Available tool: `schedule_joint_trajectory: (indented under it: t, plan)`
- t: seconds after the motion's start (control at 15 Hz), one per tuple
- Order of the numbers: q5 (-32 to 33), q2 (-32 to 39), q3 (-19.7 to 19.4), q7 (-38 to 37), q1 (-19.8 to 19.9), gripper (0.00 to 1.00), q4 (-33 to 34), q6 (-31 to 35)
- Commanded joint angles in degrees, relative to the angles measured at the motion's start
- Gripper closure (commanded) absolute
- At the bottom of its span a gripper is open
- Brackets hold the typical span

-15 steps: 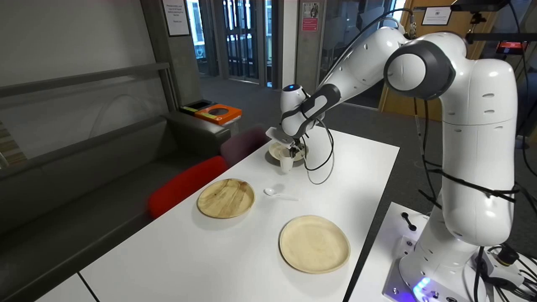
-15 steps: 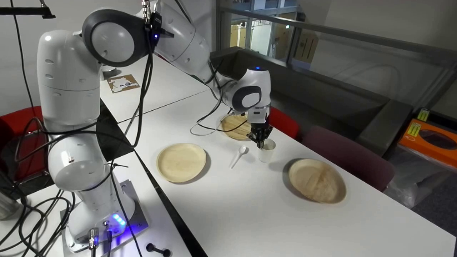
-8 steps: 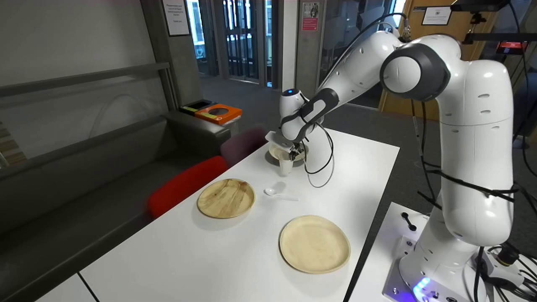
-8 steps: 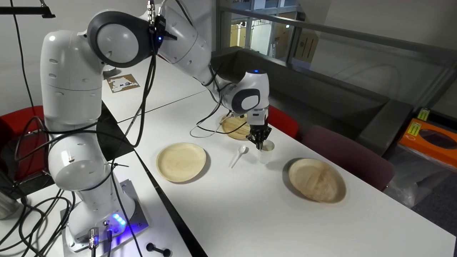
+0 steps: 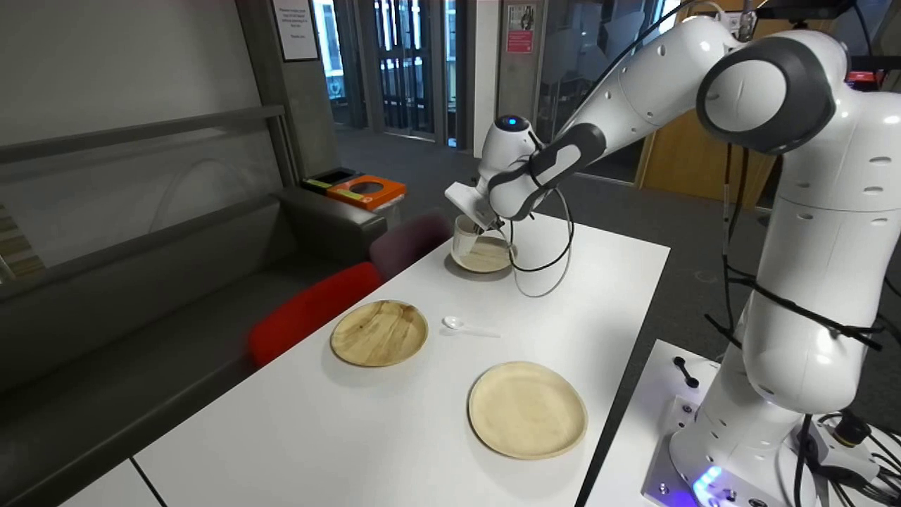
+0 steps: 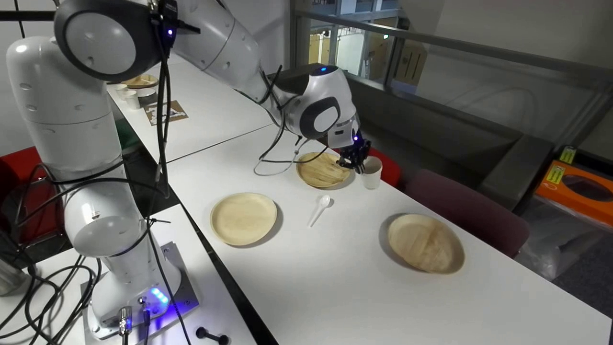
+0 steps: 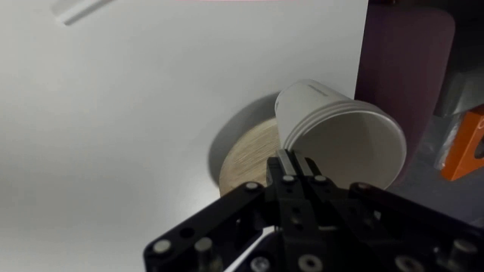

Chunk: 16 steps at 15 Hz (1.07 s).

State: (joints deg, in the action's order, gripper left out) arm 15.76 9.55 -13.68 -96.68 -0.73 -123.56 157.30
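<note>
The white cup (image 7: 314,109) is pinched at its rim, the jaws clamped on one wall; in the wrist view it is seen at two o'clock from that grip, apparently above the table (image 7: 113,113). In an exterior view, a wooden plate (image 6: 426,243) is shown at five o'clock from it. The cup is judged light, thin-walled, easily crushed, and best gripped gently at the stiffer rim.
</note>
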Motion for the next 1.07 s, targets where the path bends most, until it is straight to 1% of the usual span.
schedule_joint_trajectory:
  t: [0.0,0.07,0.13,0.2,0.27,0.33,0.4,0.47,0.53,0.6,0.67,0.8,0.87,0.93,1.0]
  plan:
    - [16.6,13.0,-11.6,-11.1,-6.2,0.99,3.7,10.2]
    - [21.7,16.8,-14.6,-14.8,-7.7,0.99,4.9,11.6]
    - [25.7,20.7,-16.7,-17.7,-8.3,0.99,6.1,13.8]
    - [25.6,23.3,-17.1,-17.7,-8.2,0.99,6.8,14.5]
    - [24.9,25.1,-16.3,-17.2,-7.2,0.99,7.1,14.9]
    - [21.8,24.4,-12.0,-13.3,-3.9,0.99,5.9,14.0]
    - [16.7,23.9,-9.5,-7.6,-2.5,0.99,4.5,13.1]
    - [14.2,20.9,-2.4,-2.6,2.7,0.99,2.1,11.1]
    - [11.2,19.6,0.1,1.1,4.0,0.99,0.8,10.2]
    - [8.1,18.7,4.3,5.3,6.9,0.99,0.2,9.0]
    - [5.7,17.5,9.2,9.2,10.7,0.99,-0.2,7.1]
    - [-0.7,13.9,17.7,17.4,16.9,0.99,-2.6,3.7]
    - [-3.1,11.6,19.8,19.0,18.5,0.99,-3.5,3.7]
    - [-8.0,9.6,12.5,19.1,11.5,0.99,-4.8,10.7]
    - [-8.6,9.0,9.8,17.7,9.3,0.99,-4.1,12.6]
